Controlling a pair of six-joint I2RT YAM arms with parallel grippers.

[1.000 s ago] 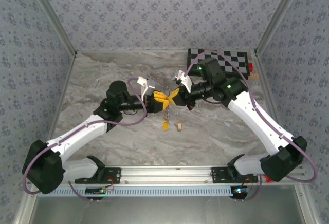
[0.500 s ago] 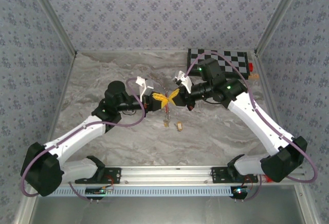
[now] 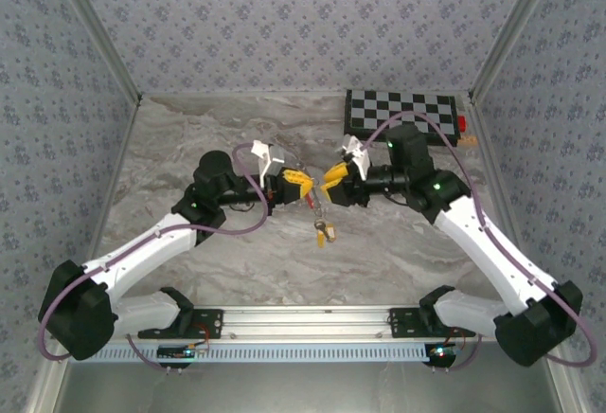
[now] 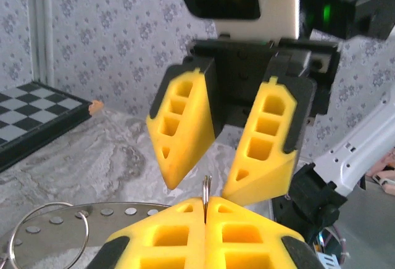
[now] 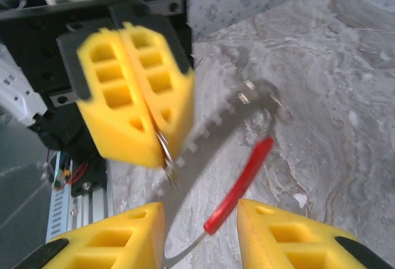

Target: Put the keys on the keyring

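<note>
Left gripper (image 4: 205,212), latticed yellow jaws pinched shut on thin red-and-grey metal keyring (image 5: 247,176); right gripper (image 4: 203,186) jaws parted nearby.

keyring (image 5: 242,179): smeared by motion in the right wrist view. Its lower arc leaves the bottom edge of the frame. Despite the blur, it is visibly held by the left gripper (image 5: 159,142).
thin metal loop (image 4: 207,189): only an edge-on sliver rises above the pinched fingertips at bottom centre. The rest is hidden between them.
keys (image 3: 323,233): a tiny cluster just below centre of the top view, too small to tell whether they are threaded.
right gripper (image 5: 200,212): both fingers are cut off by the bottom edge.
wire ring (image 4: 46,238): at lower left, cut by the bottom edge.
chessboard (image 3: 402,108): near edge partly covered by the right arm.
</note>
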